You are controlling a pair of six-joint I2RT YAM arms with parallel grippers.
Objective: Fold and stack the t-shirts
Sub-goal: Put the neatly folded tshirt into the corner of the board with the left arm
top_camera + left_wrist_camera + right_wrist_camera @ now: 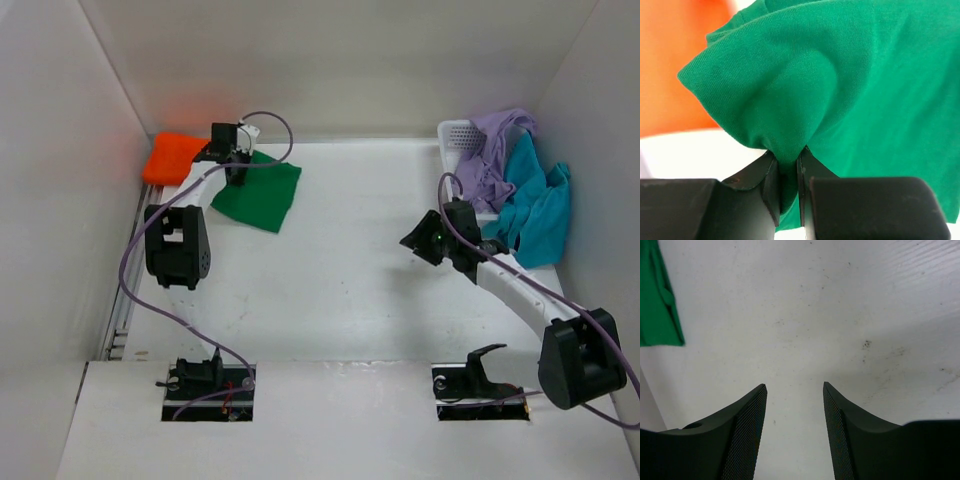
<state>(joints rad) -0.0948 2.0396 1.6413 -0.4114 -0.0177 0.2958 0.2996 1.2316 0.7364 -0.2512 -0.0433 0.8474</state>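
Observation:
The dark green t-shirt lies folded at the back left of the table; it fills the left wrist view. My left gripper is shut on a pinched fold at its left edge. The orange t-shirt lies folded just left of it, at the wall, and shows blurred in the left wrist view. The lavender t-shirt and the teal t-shirt hang crumpled over the basket at the back right. My right gripper is open and empty above bare table, left of the basket.
A white mesh basket stands at the back right against the wall. White walls close in the table on three sides. A corner of the green shirt shows at the left edge of the right wrist view.

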